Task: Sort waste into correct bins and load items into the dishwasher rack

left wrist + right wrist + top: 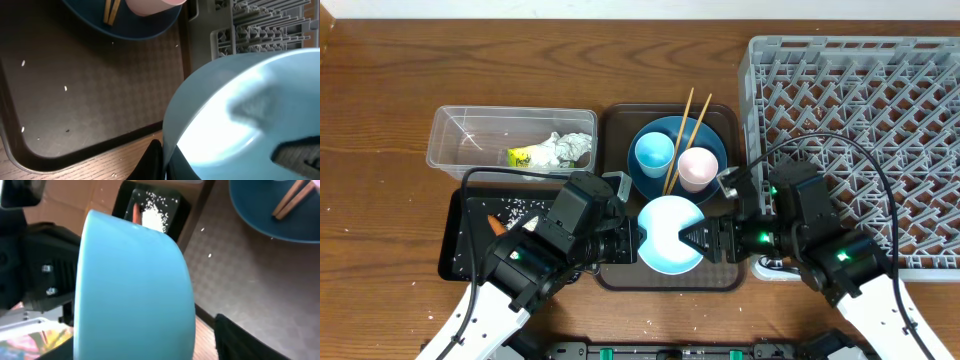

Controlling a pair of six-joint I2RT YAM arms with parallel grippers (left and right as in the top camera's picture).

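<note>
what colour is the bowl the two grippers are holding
The bowl is light blue outside, with a paler, nearly white inside; the right wrist view shows the outside best.

Both tools' fingertips show at the bowl's rim; the rack (880, 120) is running off at 3 o'clock.

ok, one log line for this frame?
phase: bowl handover | bowl: over brown tray | left gripper: shut on bowl | right gripper: closing on bowl | dishwasher rack: empty
</note>
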